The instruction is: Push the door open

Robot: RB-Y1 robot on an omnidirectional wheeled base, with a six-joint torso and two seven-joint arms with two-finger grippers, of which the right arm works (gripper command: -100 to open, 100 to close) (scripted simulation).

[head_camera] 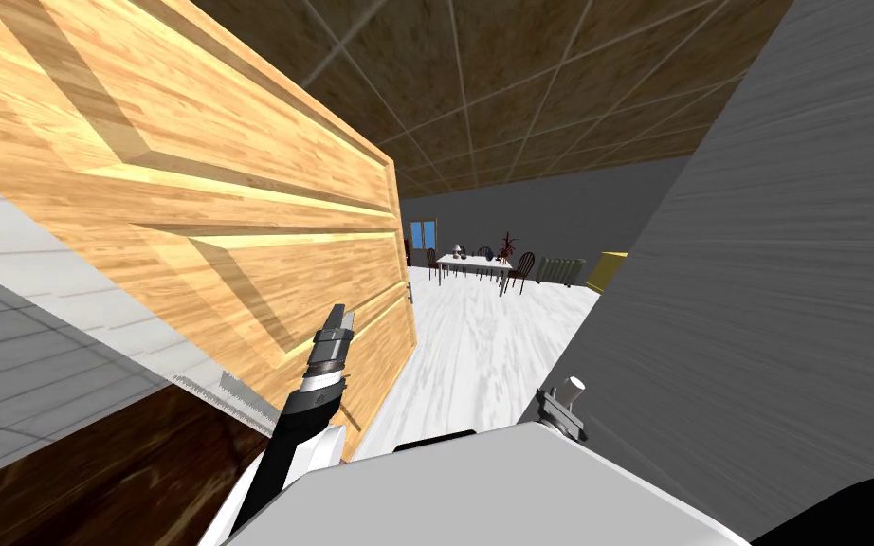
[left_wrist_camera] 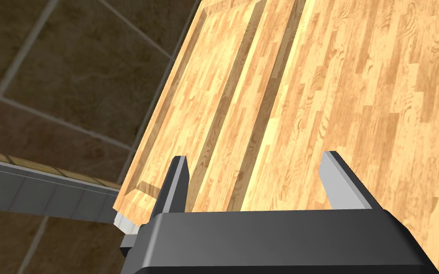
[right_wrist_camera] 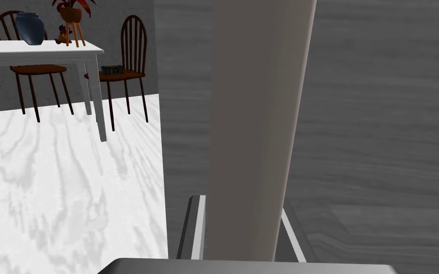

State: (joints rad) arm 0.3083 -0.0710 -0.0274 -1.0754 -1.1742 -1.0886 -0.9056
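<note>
door (head_camera: 189, 190): light wood, panelled, ajar | left end effector (left_wrist_camera: 255, 158): at it, fingers spread

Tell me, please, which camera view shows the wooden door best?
The head view: the door shows its panelled face, free edge and the gap beside it. The left wrist view gives a close patch of panels beyond the open left gripper. The right wrist view faces a grey wall.
</note>
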